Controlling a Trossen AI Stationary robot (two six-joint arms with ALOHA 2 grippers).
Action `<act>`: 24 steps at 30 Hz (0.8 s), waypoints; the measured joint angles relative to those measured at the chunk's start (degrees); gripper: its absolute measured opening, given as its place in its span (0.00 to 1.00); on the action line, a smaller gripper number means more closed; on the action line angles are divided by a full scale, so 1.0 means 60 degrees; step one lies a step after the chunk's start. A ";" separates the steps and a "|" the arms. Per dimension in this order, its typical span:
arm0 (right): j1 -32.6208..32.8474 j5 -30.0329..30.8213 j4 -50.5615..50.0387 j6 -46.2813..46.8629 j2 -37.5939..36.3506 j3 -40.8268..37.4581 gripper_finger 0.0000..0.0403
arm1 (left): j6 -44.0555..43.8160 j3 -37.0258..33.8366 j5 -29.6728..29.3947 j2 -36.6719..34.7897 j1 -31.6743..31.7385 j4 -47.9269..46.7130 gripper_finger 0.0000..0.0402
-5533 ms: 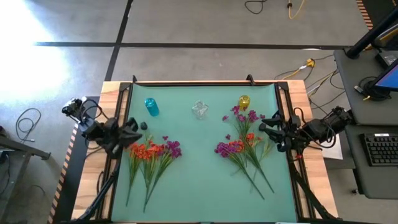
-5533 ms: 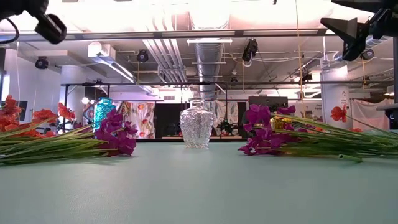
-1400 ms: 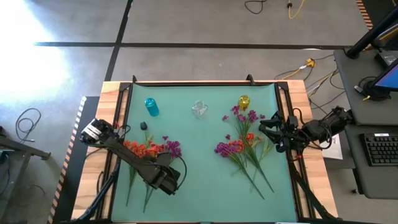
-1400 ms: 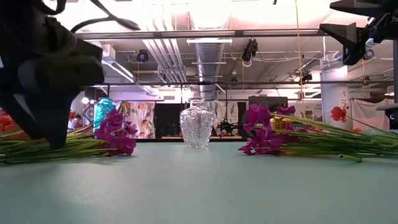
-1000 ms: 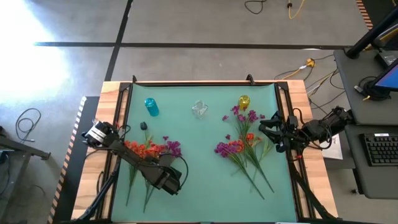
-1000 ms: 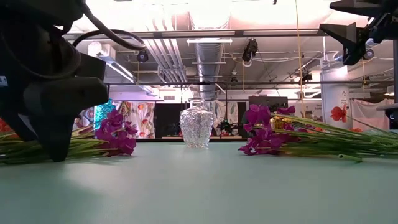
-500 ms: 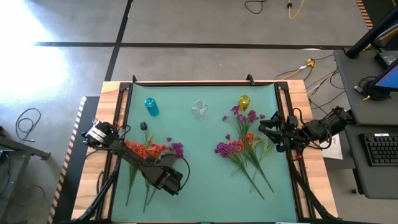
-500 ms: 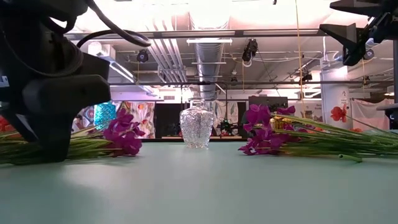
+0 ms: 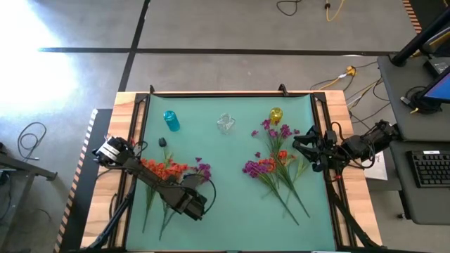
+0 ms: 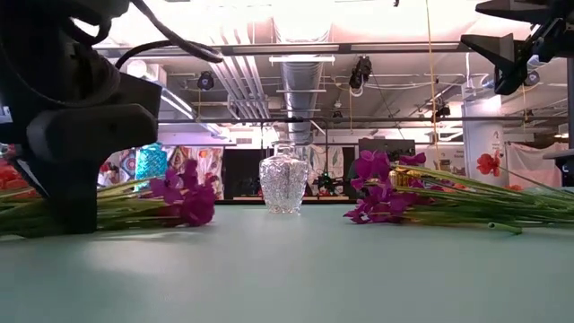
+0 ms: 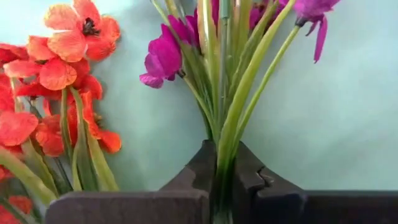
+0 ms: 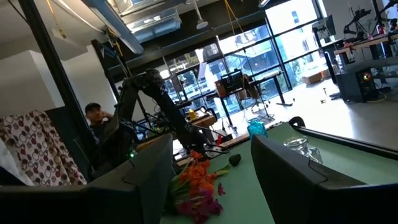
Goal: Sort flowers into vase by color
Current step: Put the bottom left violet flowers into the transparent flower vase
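Low on the bench's point(image 9: 232, 204) left side, the left pincer point(image 11: 225, 177) is clamped on the green stems of a magenta flower point(image 9: 203, 169), beside the orange-red flowers point(image 9: 163, 169). Farther right lies a mixed flower pile point(image 9: 271, 165). At the right edge waits the right pincer point(image 9: 301, 149), fingers apart.

Around the clear glass vase point(image 9: 226, 124), open green mat point(image 9: 225, 204) is left in front. Its left is flanked by the blue vase point(image 9: 171, 120) and the left gripper point(image 9: 188, 202), clamped on magenta flower stems point(image 11: 231, 118); its right is crowded by the yellow vase point(image 9: 275, 114) and a flower pile point(image 9: 275, 165).
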 joint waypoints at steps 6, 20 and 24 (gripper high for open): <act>0.0001 0.0000 0.0000 -0.0001 0.0000 0.0000 0.52 | 0.1252 0.0847 0.0170 -0.0040 -0.0006 -0.0025 0.00; 0.0002 0.0000 0.0000 -0.0004 0.0000 0.0000 0.52 | 0.3538 0.2847 -0.1795 -0.0990 0.0059 -0.2280 0.00; -0.0001 0.0000 -0.0001 -0.0004 0.0000 0.0000 0.52 | 0.5302 0.2819 -0.3064 -0.2007 0.0063 -0.1273 0.00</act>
